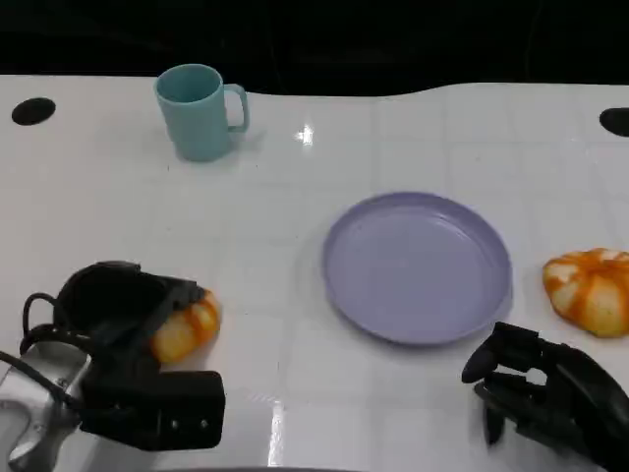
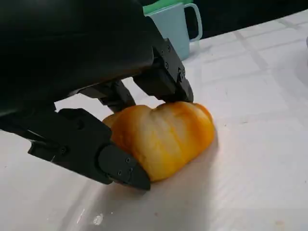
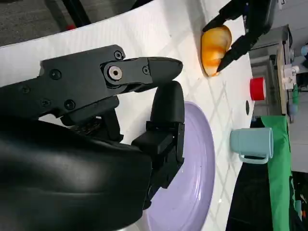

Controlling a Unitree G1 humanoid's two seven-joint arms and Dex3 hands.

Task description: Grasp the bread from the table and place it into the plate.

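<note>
Left hand: my black left hand (image 1: 133,324) sits at the near left of the white glossy tabletop (image 1: 285,246); its fingers (image 2: 166,77) wrap the golden-orange glazed bread roll (image 1: 187,329) from above, with another finger (image 2: 115,166) under the near side. I read it as grasping the roll.
Bread in hand: roll rests on the table surface in my left wrist view (image 2: 161,134), not lifted that I can tell. It lies well left of the plate, apart from it.
Right hand: my black right hand (image 1: 550,393) is at the near right, just in front of the plate's near-right rim, with nothing in it. Fingers (image 3: 161,70) are partly curled, with gaps between them, so I call it released. In my right wrist view they hang over the plate's edge.
Plate: round lavender plastic plate (image 1: 418,265) is mid-table, right of centre, and I see nothing on it. It also shows in my right wrist view (image 3: 192,192).
Second bread: an orange and white striped bun (image 1: 590,290) lies at the right edge, beside the plate, not touching it, just beyond my right hand.
Mug: a teal ceramic mug with handle (image 1: 200,110) stands upright at the far left, handle to the right, well apart from everything else.
Far edge: black round holes in the tabletop at far left (image 1: 32,110) and far right (image 1: 615,121).
</note>
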